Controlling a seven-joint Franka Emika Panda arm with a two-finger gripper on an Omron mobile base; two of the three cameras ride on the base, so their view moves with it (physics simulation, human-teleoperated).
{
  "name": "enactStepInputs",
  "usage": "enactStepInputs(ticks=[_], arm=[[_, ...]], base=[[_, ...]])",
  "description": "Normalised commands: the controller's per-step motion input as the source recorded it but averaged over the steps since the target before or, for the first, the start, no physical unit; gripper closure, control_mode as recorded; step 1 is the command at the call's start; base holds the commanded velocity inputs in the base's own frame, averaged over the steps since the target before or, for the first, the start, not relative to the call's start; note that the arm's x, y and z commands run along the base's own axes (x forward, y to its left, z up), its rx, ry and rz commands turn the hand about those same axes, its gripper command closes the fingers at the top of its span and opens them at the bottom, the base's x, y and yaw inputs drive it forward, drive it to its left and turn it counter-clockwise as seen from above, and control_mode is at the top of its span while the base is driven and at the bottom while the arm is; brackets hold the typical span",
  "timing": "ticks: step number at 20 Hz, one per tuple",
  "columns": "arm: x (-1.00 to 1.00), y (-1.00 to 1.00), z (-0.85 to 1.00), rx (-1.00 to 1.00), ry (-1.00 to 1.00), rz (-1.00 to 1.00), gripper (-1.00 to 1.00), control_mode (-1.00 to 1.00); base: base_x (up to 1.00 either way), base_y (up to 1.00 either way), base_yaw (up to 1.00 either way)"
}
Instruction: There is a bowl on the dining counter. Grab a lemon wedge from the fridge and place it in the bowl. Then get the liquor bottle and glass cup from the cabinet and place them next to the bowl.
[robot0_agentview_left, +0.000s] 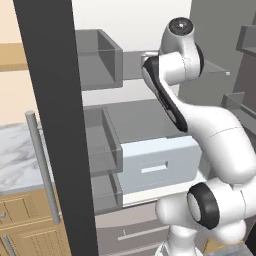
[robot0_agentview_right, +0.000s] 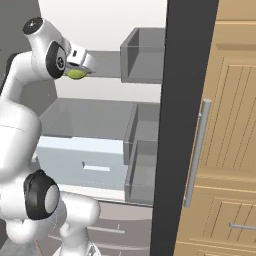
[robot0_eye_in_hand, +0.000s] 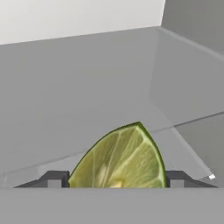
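The fridge (robot0_agentview_left: 150, 125) is standing open in front of the robot, its grey shelves and a pale drawer (robot0_agentview_left: 160, 167) showing between two dark door edges. The white arm (robot0_agentview_left: 215, 145) is rising from below the drawer and reaching up to the fridge's upper shelf (robot0_agentview_right: 107, 65), where its wrist is bending in toward the back wall. Beside the fridge on one side, a marble counter (robot0_agentview_left: 17, 150) is sitting over light wood doors; on the other side, tan wooden cabinet doors (robot0_agentview_right: 235, 125) with a metal bar handle are standing next to the fridge door.

At the upper shelf, the hand (robot0_agentview_right: 79, 71) is pointing into the fridge with the lemon wedge (robot0_eye_in_hand: 120, 159) sitting between its two dark fingertips (robot0_eye_in_hand: 54, 178). The wedge is yellow-green, cut face toward the hand camera, its pointed tip aiming away from the hand. The fingertips are standing wide, one on each side of the wedge and right against its edges; I cannot tell whether they are pressing on it yet or just bracketing it. From the right base view, the wedge is showing as a small green lump just under the hand, level with the upper shelf.
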Motion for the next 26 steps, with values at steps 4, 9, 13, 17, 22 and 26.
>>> enactStepInputs(ticks=[4,9,13,17,22,26], arm=[[-0.99,-0.11,0.1,0.03,0.0,0.05,1.0,-1.0],[-1.0,-0.23,0.1,0.0,0.0,0.11,1.0,-1.0],[-0.99,-0.25,0.05,0.0,0.0,0.14,1.0,-1.0],[-0.92,-0.23,0.06,0.0,0.0,0.13,1.0,-1.0],[-0.75,-0.07,0.16,0.0,-0.04,0.1,1.0,-1.0],[-0.72,0.0,0.02,0.0,-0.05,0.1,1.0,-1.0]], base=[[0.0,0.0,0.0],[0.0,0.0,0.0],[0.0,0.0,0.0],[0.0,0.0,0.0],[0.0,0.0,0.0],[0.0,0.0,0.0]])
